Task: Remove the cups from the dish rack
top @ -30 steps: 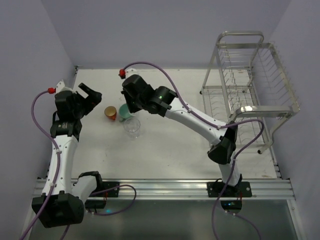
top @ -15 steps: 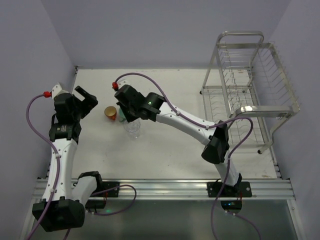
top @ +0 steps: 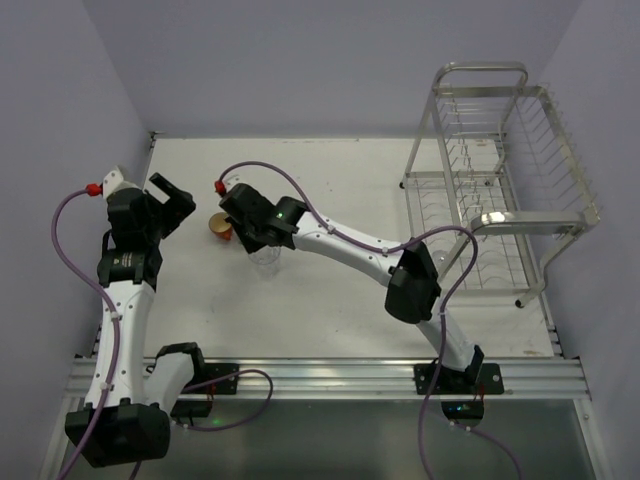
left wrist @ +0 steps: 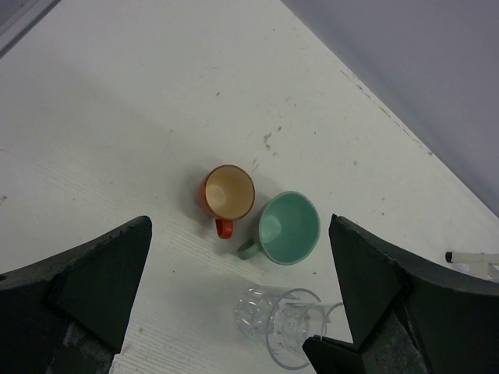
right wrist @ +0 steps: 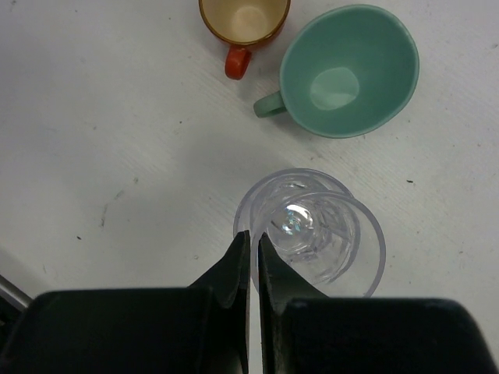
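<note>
At ten o'clock on the desk (top: 300, 310), well apart from the dish rack (top: 500, 190), we see the orange-red mug (top: 220, 225), mint-green mug (left wrist: 288, 227) and glass tumbler (right wrist: 312, 234) all out, but unloading is still going on; the left claw (top: 175, 195) gapes empty, and the right claw (right wrist: 251, 249) sits shut at the tumbler's rim, hold unclear.

We see white links and black joints on our left arm (top: 116, 318) and right arm (top: 345, 242), purple cables (top: 54, 235), red caps (top: 97, 186).

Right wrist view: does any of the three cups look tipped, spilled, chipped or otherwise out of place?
Nothing stands out. The orange-red mug, mint-green mug and glass tumbler all stand upright and empty on the table, close together. The shut right end effector sits at the tumbler's rim.
</note>
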